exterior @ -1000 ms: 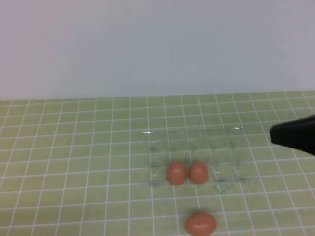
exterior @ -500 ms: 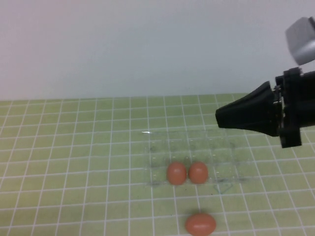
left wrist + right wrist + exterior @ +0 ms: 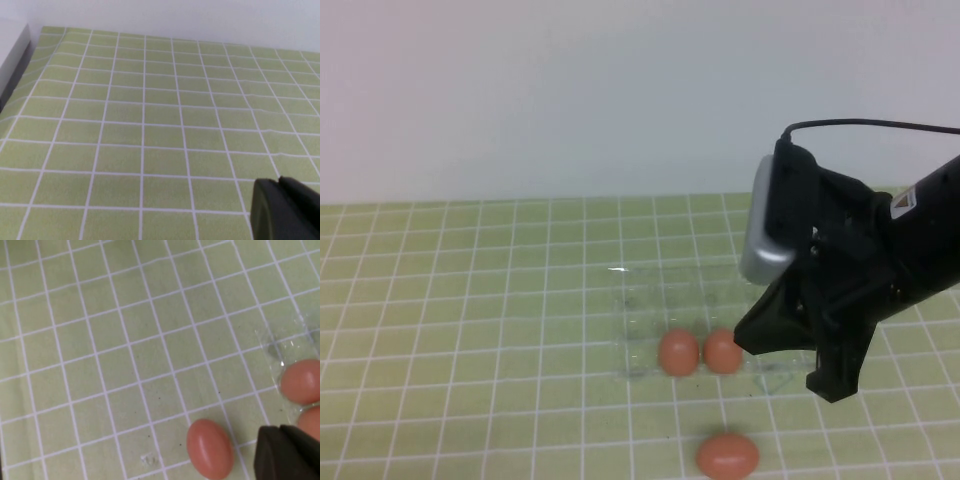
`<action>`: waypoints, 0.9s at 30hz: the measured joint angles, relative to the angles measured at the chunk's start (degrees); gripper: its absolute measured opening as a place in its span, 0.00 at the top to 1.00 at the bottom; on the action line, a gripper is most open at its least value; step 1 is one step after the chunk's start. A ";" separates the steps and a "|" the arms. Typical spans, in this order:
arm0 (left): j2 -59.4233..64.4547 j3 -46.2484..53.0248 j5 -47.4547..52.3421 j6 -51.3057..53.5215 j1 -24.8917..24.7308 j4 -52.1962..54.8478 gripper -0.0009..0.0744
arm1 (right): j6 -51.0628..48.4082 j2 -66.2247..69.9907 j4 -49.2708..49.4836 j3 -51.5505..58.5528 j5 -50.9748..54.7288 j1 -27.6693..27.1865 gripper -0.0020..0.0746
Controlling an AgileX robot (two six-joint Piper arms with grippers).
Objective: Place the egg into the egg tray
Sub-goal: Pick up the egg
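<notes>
Egg is lying sideways, just nearer than the right gripper hovering over the tray, shut and empty; left gripper parked, likewise empty.

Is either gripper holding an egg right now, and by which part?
No. The loose egg lies untouched on the table; the right gripper hovers over the tray, and the left gripper is parked elsewhere.
</notes>
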 joint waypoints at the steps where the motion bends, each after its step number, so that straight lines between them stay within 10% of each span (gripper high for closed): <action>1: 0.00 0.00 0.00 0.00 0.00 0.00 0.99 | 0.00 0.24 -0.26 0.00 -0.25 0.16 0.98; 17: 0.00 0.00 0.00 0.00 0.00 0.00 0.99 | 4.69 7.09 -20.77 0.00 1.91 13.23 0.95; 27: 0.00 0.00 0.00 0.00 0.00 -0.08 0.99 | 4.20 12.18 -20.77 0.00 -1.55 14.36 0.43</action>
